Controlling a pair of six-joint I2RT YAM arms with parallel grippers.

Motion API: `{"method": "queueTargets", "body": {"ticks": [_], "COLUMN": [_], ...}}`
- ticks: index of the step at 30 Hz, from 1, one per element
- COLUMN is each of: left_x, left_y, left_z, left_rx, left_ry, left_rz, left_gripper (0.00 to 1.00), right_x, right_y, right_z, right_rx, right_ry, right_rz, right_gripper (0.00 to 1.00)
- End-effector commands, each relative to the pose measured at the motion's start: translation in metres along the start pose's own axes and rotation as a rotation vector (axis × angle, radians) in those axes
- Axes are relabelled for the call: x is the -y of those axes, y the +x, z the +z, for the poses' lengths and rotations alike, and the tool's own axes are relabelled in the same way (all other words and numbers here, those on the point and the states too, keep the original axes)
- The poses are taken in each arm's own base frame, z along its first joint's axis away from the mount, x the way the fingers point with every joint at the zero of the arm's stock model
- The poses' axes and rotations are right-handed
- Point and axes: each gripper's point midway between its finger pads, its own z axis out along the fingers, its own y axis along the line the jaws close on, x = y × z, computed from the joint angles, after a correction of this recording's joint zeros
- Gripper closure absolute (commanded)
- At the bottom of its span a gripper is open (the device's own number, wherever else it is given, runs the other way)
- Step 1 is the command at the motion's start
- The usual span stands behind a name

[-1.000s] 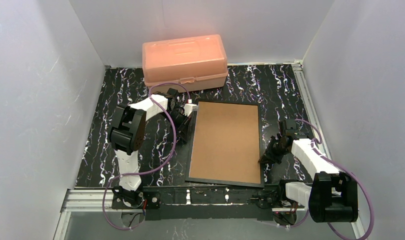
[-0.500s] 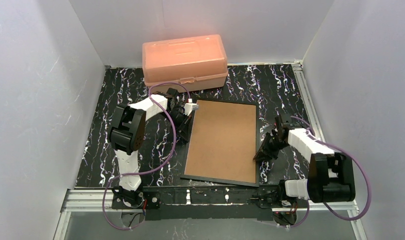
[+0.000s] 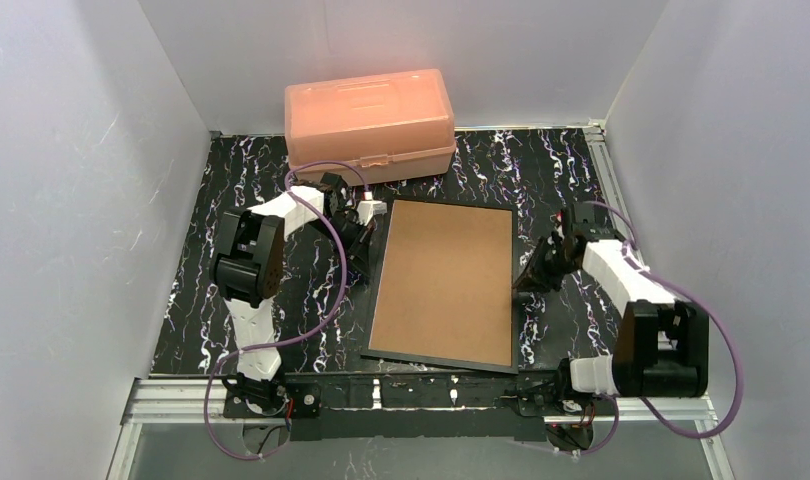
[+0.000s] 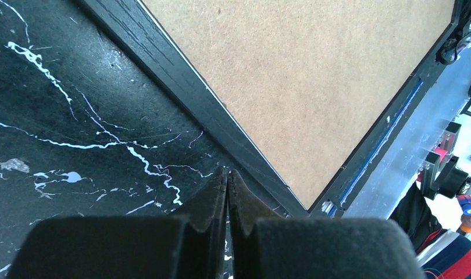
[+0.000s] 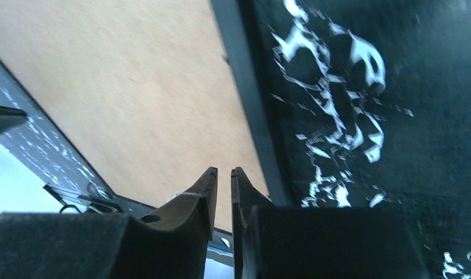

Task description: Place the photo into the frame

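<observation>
Top external view: the frame [image 3: 441, 361] lies flat between the two grippers, and the brown backing board [image 3: 446, 280] covers its whole opening. The photo is not visible in any view, so I cannot tell if it is under the board. The left gripper [image 3: 363, 262] is just beside one long edge and the right gripper [image 3: 524, 283] is just beside the opposite edge. Bare marbled table [image 3: 231, 170] is on the outer side of each, and the peach box [image 3: 371, 125] stands behind the left jaws. Left wrist view: the jaws are pressed together and grasp nothing. The black frame edge runs just in front of the tips and to their right. I think a low push here can slide the whole frame, unless the right gripper blocks it. Right wrist view: the jaws have a narrow gap with nothing inside, the frame edge passes directly ahead of them, board to their left, free table to their right. The gap looks too small to take the rim, so the tips may scrape over it or tilt the board.
</observation>
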Motion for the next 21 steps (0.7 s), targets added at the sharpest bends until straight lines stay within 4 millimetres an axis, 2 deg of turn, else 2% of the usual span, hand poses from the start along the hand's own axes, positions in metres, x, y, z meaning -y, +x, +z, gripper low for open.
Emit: {"method": "queueTargets", "body": {"ticks": [1,4,7,11,21], "left_x": [0.014,0.012,0.010,0.010,0.008], "left_y": [-0.008,-0.005,-0.003,0.000,0.004], "left_z": [-0.008,-0.006,-0.003,0.001,0.012], "left_rx": [0.025,0.017,0.008,-0.005,-0.035], "left_ry": [0.045,0.045,0.042,0.048,0.049], "left_rz": [0.018,0.012,0.010,0.008,0.009], "left_gripper": [1.00,1.00,1.00,1.00,1.00], "right_x": [0.023,0.035,0.039,0.042,0.047], "right_y": [0.032,0.056,0.067,0.075,0.077], "right_z": [0.003,0.008,0.011,0.015,0.022], "right_rx": [-0.018,-0.075,-0.095,-0.112,-0.114], "right_ry": [0.012,0.022,0.016,0.012,0.017], "right_rz": [0.051,0.077,0.087,0.098,0.110], "right_gripper": [0.78,0.79,0.78,0.78,0.78]}}
